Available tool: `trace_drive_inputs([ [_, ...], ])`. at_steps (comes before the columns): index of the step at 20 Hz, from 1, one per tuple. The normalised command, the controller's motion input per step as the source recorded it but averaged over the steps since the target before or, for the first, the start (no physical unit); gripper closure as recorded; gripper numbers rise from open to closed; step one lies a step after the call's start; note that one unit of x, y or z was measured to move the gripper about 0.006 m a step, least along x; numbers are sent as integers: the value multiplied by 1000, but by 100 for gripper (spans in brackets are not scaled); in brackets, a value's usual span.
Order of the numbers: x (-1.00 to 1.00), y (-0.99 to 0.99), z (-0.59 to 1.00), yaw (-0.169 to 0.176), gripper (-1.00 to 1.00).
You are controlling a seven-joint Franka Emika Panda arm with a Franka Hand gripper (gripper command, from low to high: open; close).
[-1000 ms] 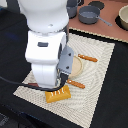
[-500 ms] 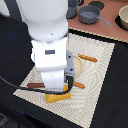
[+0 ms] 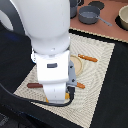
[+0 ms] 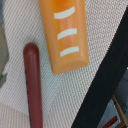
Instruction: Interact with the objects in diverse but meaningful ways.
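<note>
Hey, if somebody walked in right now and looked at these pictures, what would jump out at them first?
The big white robot arm fills the middle of the exterior view, bent low over a pale woven mat and hiding much of it. In the wrist view, an orange bread loaf with three white score marks lies on the mat, with a reddish-brown sausage beside it, not touching. A grey pot sits on the brown surface beyond the mat.

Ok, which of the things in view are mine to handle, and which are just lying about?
Yours to handle:
- bread loaf, scored, lying on the mat
- sausage, lying beside the loaf, apart from it

Just lying about:
- woven mat
- orange stick by the plate
- grey pot on the far surface

The gripper itself is visible in the exterior view.
</note>
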Motion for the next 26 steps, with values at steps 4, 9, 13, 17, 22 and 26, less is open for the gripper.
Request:
trace_drive_inputs([
  [4,301,-155,-252,3,-100],
  [9,305,-150,-217,2,-100],
  [13,439,-116,-51,0,-100],
  [17,445,-6,-46,1,-100],
  [22,311,0,-162,16,-100],
  [26,284,0,-124,13,-100],
])
